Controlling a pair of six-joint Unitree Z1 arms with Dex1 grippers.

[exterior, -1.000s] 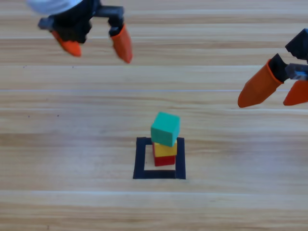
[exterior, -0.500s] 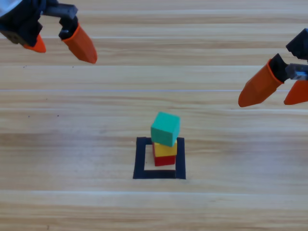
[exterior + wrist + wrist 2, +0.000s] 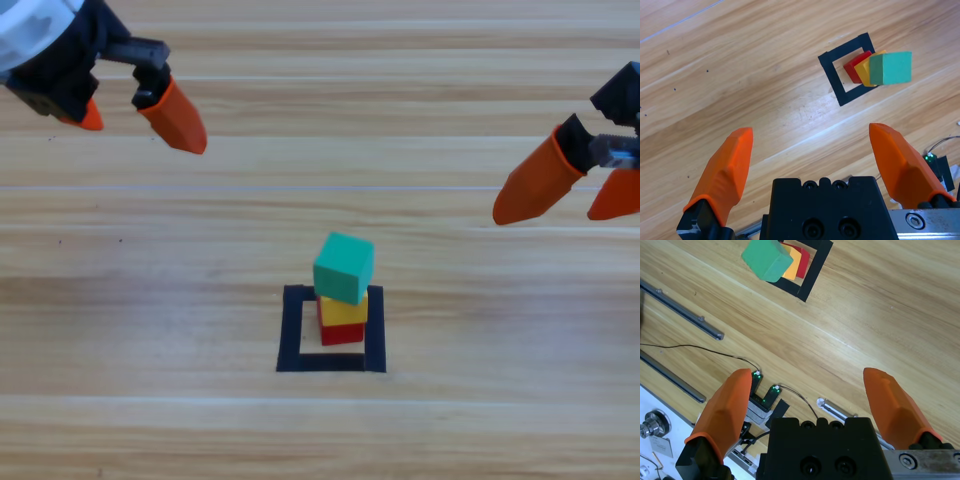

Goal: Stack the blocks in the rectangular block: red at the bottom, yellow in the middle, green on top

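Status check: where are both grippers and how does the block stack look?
Left gripper open, top left, empty. Right gripper open, right edge, empty. Red, yellow, green stacked inside the tape square. Nothing in the way.

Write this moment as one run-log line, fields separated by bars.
stack: red bottom, yellow middle, green top, in tape square | left tool: open, empty | right tool: open, empty

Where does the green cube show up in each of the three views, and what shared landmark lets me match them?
High view: green cube just below centre, topping the stack.
Left wrist view: green cube upper right, beyond the open left gripper.
Right wrist view: green cube at the top edge, left of centre.
Shared landmark: the black tape square around the stack's base.
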